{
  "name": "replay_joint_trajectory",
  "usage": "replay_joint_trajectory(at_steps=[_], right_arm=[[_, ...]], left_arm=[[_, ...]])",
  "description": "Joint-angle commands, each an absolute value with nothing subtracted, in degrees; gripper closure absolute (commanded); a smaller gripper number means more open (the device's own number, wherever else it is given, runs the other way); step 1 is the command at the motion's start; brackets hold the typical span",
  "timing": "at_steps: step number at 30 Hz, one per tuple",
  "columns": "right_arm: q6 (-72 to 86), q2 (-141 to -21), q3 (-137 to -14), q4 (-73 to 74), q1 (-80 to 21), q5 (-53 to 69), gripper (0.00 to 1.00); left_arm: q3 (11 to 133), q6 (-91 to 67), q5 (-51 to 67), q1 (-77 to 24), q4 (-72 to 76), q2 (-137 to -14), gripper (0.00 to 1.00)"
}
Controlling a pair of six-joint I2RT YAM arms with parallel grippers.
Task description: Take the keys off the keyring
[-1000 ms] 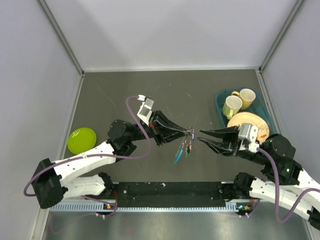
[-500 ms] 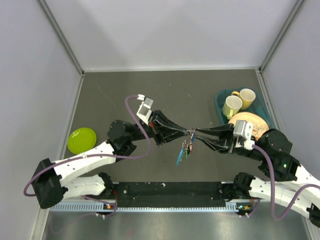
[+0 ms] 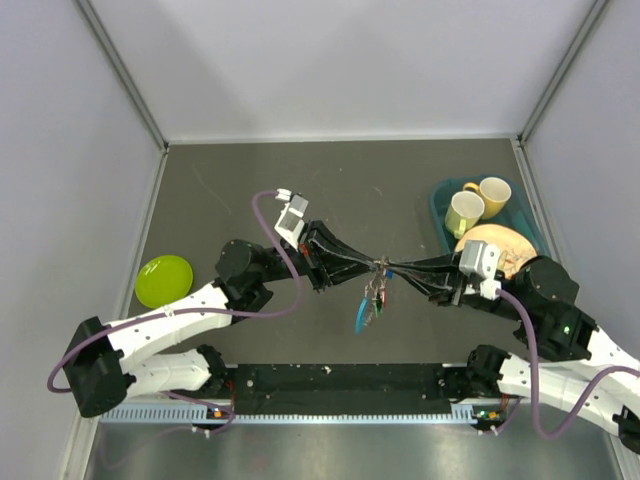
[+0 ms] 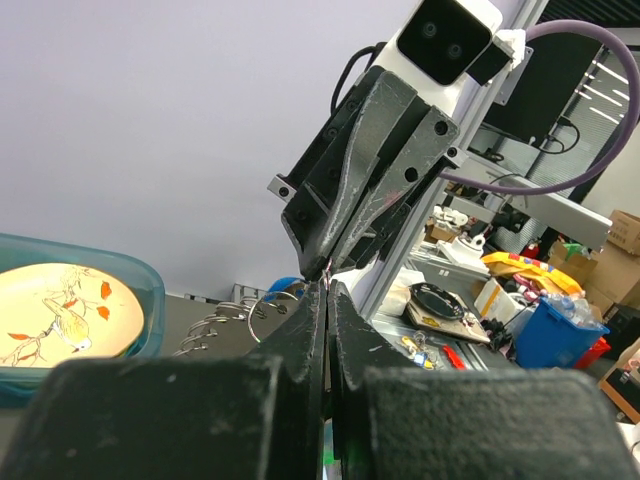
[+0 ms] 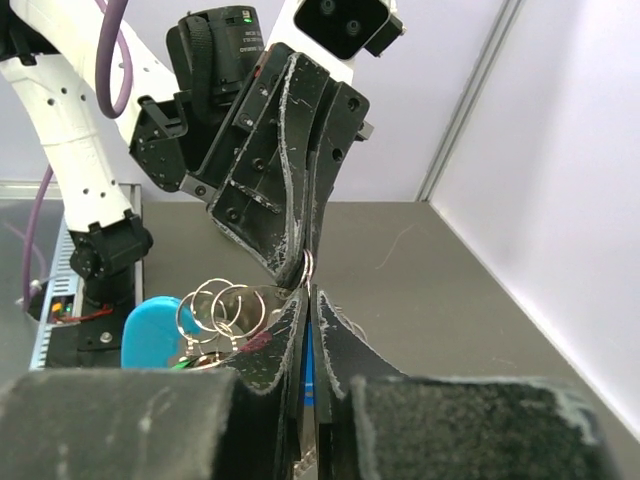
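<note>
In the top view my left gripper (image 3: 379, 265) and right gripper (image 3: 392, 269) meet tip to tip above the middle of the table. Both are shut on the thin metal keyring (image 3: 384, 266) between them. The tiny keys (image 3: 376, 295) and the curved bright-blue tab (image 3: 358, 318) hang below it. In the right wrist view the keyring (image 5: 308, 268) sits between the left fingertips, just above my own shut gripper (image 5: 308, 292). Small rings (image 5: 218, 305), the blue tab (image 5: 150, 332) and a red key head (image 5: 252, 343) hang to the left. In the left wrist view my gripper (image 4: 327, 287) is shut, with the rings (image 4: 262, 310) beside it.
A lime-green round dish (image 3: 164, 279) lies at the left of the table. A teal tray (image 3: 438, 212) at the right holds two yellow cups (image 3: 463, 213) and a patterned plate (image 3: 503, 243), close behind the right arm. Grey walls enclose the table.
My right gripper has moved left to the keyring and gone from open to shut at the left gripper's tips. The left gripper has stayed in place, and the hanging keys and tab have barely moved.
</note>
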State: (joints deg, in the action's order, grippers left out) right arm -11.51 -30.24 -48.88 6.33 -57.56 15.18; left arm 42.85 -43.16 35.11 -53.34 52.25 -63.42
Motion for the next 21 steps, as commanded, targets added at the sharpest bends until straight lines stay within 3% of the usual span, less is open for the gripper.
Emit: replay_joint_trajectory(at_steps=[1,11,21], right_arm=[[-12.5,-30.6,-51.3,7.1,-57.0,16.3,1.0],[-17.7,-32.5,-51.1,11.5,-57.0,15.1,1.0],[-19.4,-32.0,-49.5,13.1,-57.0,15.4,1.0]], left_arm=[[44.0,-43.1,33.5,-53.3,55.6,-62.7,1.0],[44.8,-43.2,21.5,-53.3,45.5,-60.4,1.0],[43.5,-46.8,18.0,-52.8,46.9,-58.8,1.0]])
